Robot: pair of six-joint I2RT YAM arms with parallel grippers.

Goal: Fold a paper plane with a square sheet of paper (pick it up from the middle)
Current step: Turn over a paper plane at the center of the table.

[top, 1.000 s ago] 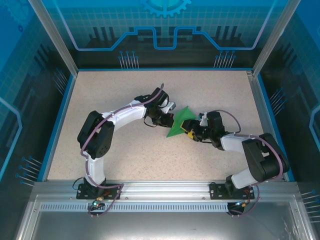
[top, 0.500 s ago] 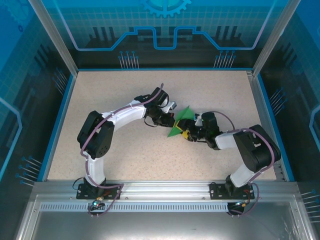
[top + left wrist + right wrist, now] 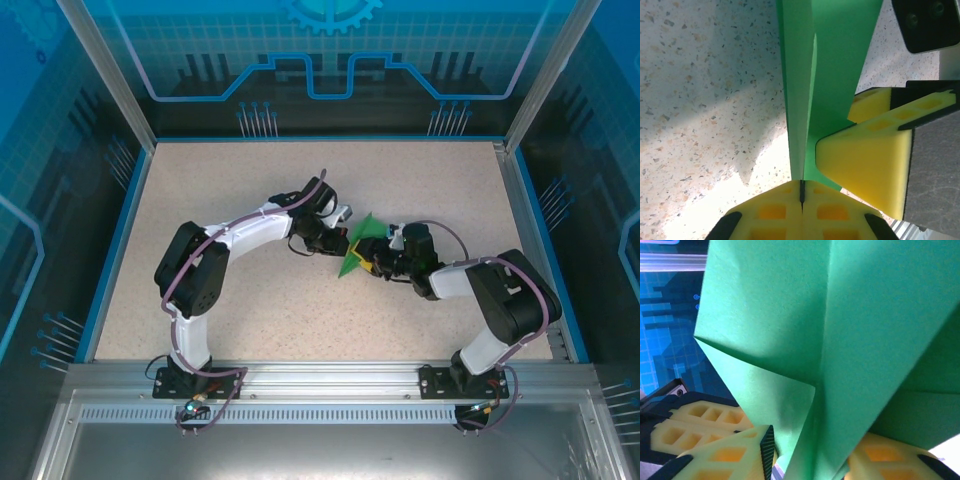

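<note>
The bright green sheet of paper [image 3: 357, 243], folded to a pointed shape with a centre crease, is held off the table near the middle. My left gripper [image 3: 340, 238] comes from the left. In the left wrist view its yellow tips [image 3: 801, 183] are shut on the paper's [image 3: 830, 75] lower edge. My right gripper [image 3: 373, 262] reaches in from the right, and one of its yellow fingers [image 3: 865, 170] lies against the paper. In the right wrist view the folded paper [image 3: 840, 340] runs down between the right gripper's [image 3: 812, 452] parted fingers [image 3: 720, 455], with a gap at the left one.
The speckled beige table [image 3: 250, 300] has free room to the left, at the back and at the front. Blue walls [image 3: 118, 250] bound it, and an aluminium rail [image 3: 320, 375] carries both arm bases at the near edge.
My right gripper has moved left onto the paper and its jaws have narrowed around it. From above the paper looks slimmer. The left gripper has kept its grip and place.
</note>
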